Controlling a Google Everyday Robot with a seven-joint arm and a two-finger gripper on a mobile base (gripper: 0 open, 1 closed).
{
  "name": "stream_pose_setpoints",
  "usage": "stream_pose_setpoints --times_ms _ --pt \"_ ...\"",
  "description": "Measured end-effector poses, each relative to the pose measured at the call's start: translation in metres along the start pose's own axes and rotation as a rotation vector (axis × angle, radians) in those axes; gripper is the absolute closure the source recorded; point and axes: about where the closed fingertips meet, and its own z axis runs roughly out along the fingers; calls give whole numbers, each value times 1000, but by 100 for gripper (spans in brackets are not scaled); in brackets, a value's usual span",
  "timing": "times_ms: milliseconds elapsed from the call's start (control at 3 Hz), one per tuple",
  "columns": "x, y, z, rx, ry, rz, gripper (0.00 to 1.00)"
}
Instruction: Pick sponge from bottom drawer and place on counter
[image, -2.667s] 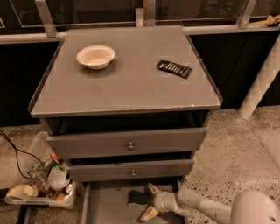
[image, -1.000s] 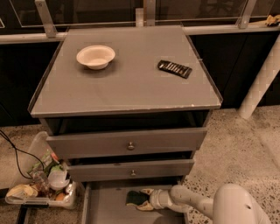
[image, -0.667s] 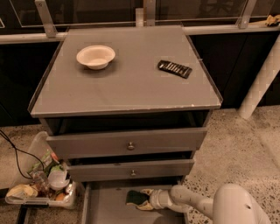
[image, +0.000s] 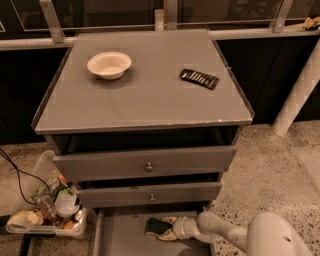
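The sponge (image: 155, 226), dark green over pale yellow, lies on the grey floor of the pulled-out bottom drawer (image: 122, 237), near its middle. My gripper (image: 168, 228) reaches in from the lower right, low inside the drawer. Its fingers sit on either side of the sponge's right end, closed against it. The sponge still rests on the drawer floor. The counter (image: 145, 100) is the flat grey cabinet top above.
A white bowl (image: 109, 64) and a black ridged rectangular object (image: 199, 78) lie on the counter. The two upper drawers (image: 145, 162) overhang the bottom drawer's back. A tray of clutter (image: 47, 217) sits on the floor at left. A white post (image: 299, 92) stands at right.
The gripper moved left across the drawer to the sponge and its fingers narrowed around it. It is still moving slowly.
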Motion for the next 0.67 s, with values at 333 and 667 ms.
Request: stream_pose_setpoints --times_ms 333,667 --pt "3 8 -20 -18 -33 34 100" --pt "9 23 -51 -41 -74 75 100"
